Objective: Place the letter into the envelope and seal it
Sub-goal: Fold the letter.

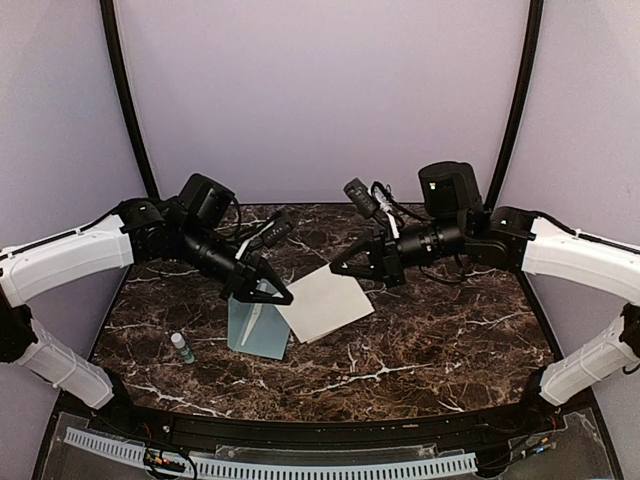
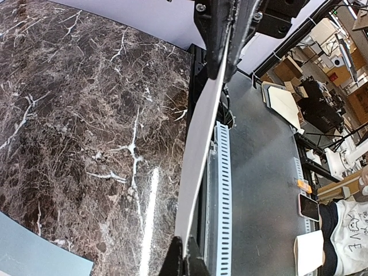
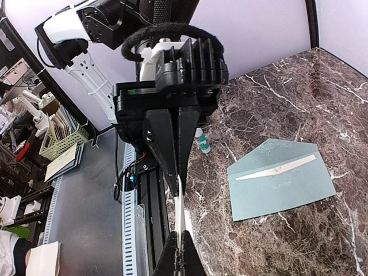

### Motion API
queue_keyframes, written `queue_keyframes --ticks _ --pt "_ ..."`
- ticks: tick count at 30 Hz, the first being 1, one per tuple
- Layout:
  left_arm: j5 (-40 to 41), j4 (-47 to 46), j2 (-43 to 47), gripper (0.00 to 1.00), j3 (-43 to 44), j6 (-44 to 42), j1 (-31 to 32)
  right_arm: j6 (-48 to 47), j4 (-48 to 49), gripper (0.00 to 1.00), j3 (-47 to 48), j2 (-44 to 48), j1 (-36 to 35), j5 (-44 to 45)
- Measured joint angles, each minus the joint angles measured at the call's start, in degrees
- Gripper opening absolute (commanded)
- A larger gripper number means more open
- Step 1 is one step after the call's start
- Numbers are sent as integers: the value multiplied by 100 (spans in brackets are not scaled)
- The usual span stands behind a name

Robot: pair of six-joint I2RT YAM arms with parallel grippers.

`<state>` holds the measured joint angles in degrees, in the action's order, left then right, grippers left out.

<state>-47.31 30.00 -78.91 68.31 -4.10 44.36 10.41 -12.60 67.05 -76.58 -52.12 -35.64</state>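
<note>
Both arms meet over the middle of the marble table (image 1: 450, 340) with the letter (image 1: 328, 303) held between them. The left gripper (image 1: 278, 296) is pinched tight on the sheet's left corner and the right gripper (image 1: 342, 268) is clamped on its far edge. Each wrist view shows the paper edge-on, a thin pale line running from one pair of closed fingers to the other, lifted off the marble.

The envelope (image 1: 255, 335) lies flat, left of centre and about midway between the far and near edges, with a pale strip across its face. From above, the letter's left corner overlaps the envelope's far right corner. From the right wrist the whole envelope shows, apart from the sheet.

A small white-capped bottle (image 1: 181, 347) stands upright just left of the envelope, toward the left edge – near it, not touching.

Bare marble runs from the letter's right edge out to the right edge, and from the envelope forward to the near edge.
</note>
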Motion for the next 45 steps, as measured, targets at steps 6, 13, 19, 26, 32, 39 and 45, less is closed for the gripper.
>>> queue_keyframes --ticks 6,13,19,26,32,39,45 --pt "-4 -7 76 37 -61 9 -17 -2 -52 0 -2 11 7 81" --pt "22 -127 190 43 -254 109 -85 2 -122 0 -76 127 50 153" --pt "20 -1226 699 81 -966 780 -170 229 264 0 -420 396 70 223" --pt "258 -3884 1394 91 -2190 2450 -291 750 1631 0 -1067 833 76 278" --pt "304 -5654 1325 94 -2494 3534 -247 1200 2924 0 -1565 1082 81 540" --pt "109 -6817 946 82 -2516 4190 -31 1547 3869 0 -1764 1093 81 807" --pt "-50 -7197 616 43 -2498 4428 118 1705 4212 0 -1869 1132 81 1062"
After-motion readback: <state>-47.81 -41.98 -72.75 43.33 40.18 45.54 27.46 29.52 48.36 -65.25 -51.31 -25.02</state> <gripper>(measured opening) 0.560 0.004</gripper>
